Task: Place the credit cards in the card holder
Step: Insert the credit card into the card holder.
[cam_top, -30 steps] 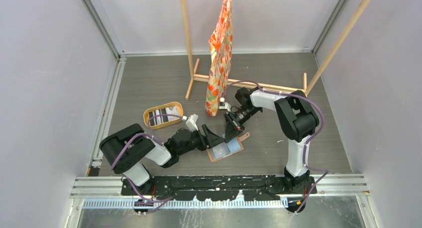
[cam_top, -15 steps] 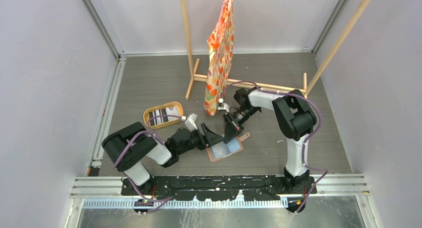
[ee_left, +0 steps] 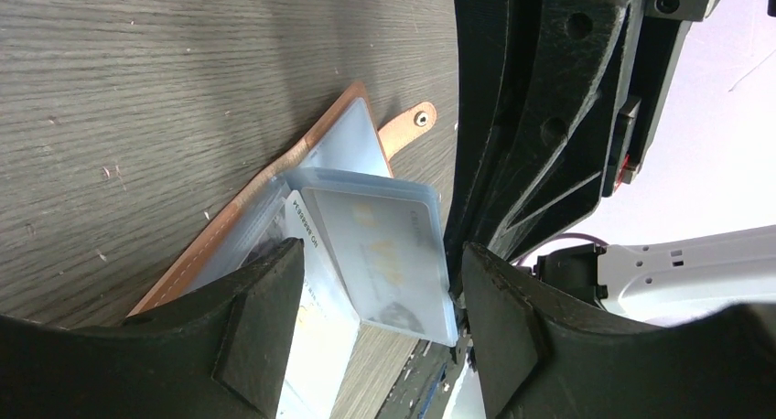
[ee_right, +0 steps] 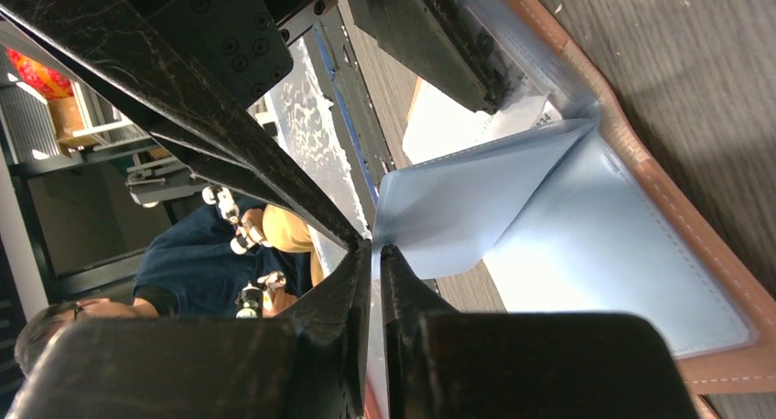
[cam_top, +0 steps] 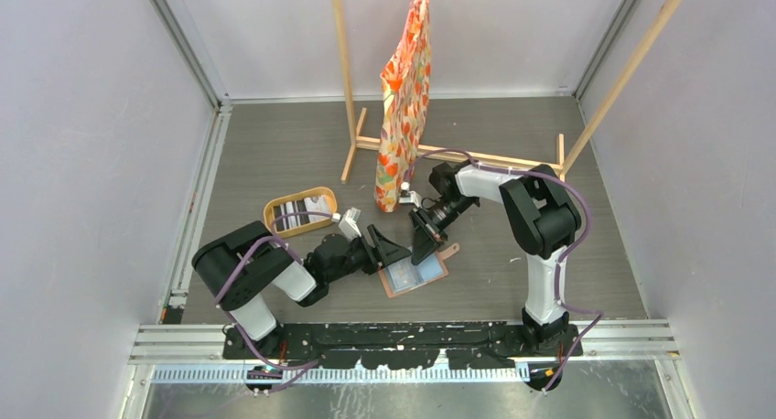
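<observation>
Leather card holder [cam_top: 416, 274] lies spread open on the bench [cam_top: 274, 154], close in front of the arm bases and about midway between them, its snap tab [ee_left: 408, 126] pointing toward the far right. Right hand [ee_right: 375, 250] comes down onto it from the far side, its jaws closed almost to nothing, pinching the free edge of one pale blue plastic sleeve [ee_right: 476, 195] and holding that sleeve lifted off the page beneath. Left hand [ee_left: 380, 254] reaches in low from the left with its jaws wide apart and nothing gripped; the lifted sleeve sits in the gap between its fingers [ee_left: 261, 323]. A light credit card [ee_left: 380, 254] with faint yellow marks shows through the sleeve, though whether it is fully seated I cannot tell. A white card [ee_left: 316, 318] with a printed number lies against the holder's inside just beside it. More cards [cam_top: 295, 209], dark and light, rest in the oval wooden tray [cam_top: 271, 220] to the left, well apart from the holder. At the far side an orange patterned bag [cam_top: 405, 99] hangs from a wooden rack [cam_top: 343, 62]
</observation>
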Controlling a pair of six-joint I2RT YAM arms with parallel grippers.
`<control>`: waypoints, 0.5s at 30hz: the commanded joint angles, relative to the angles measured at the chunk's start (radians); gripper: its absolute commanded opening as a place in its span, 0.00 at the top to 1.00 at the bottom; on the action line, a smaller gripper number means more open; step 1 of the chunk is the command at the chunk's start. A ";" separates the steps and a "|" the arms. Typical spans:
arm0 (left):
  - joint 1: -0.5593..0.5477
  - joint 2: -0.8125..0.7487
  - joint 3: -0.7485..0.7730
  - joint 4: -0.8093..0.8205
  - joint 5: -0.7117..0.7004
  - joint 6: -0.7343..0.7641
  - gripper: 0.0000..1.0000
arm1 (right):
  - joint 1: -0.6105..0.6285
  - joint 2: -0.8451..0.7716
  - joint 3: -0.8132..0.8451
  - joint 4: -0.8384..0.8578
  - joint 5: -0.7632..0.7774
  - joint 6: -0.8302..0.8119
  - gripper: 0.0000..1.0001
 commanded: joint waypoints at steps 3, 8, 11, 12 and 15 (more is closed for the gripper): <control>0.007 0.017 0.014 -0.010 0.014 0.014 0.34 | 0.018 0.010 0.030 -0.019 -0.008 -0.017 0.86; 0.007 0.013 0.029 -0.059 0.014 0.012 0.39 | 0.020 0.006 0.032 -0.021 -0.008 -0.018 0.86; 0.007 0.009 0.029 -0.075 0.011 0.010 0.43 | 0.020 0.007 0.034 -0.023 -0.007 -0.020 0.86; 0.007 0.009 0.029 -0.080 0.011 0.009 0.44 | 0.020 0.006 0.036 -0.024 -0.006 -0.021 0.85; 0.007 0.008 0.027 -0.078 0.011 0.006 0.46 | 0.019 0.006 0.040 -0.031 0.000 -0.025 0.85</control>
